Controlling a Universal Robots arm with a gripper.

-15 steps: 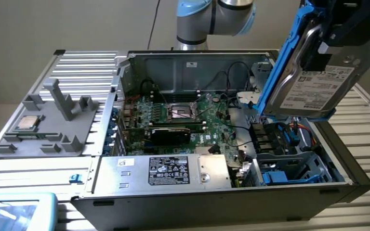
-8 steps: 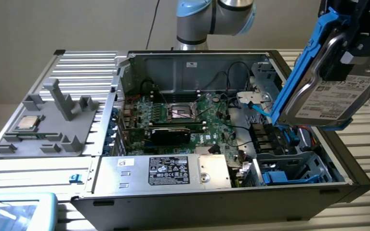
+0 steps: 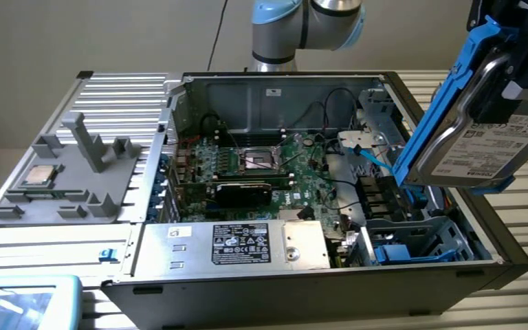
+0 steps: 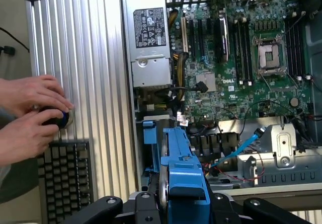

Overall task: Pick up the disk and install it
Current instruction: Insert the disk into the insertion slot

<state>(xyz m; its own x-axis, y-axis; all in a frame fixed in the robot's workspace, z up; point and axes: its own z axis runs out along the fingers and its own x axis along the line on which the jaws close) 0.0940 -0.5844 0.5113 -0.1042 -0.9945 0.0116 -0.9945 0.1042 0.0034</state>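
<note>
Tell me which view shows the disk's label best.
The exterior view: the disk hangs tilted above the open computer case, white label facing the camera. The wrist view shows it edge-on, mostly blue carrier, clamped in the gripper.

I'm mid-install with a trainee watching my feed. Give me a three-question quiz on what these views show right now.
1. True or false: the disk is already seated inside the computer case.
2. Where is the CPU chip? A) in the motherboard socket B) on the grey fixture beside the case C) on top of the power supply
3. In the wrist view, what do the person's hands rest on?

Key
1. False: the gripper holds it tilted up over the open case.
2. B
3. A round dark knob next to a keyboard.
</note>
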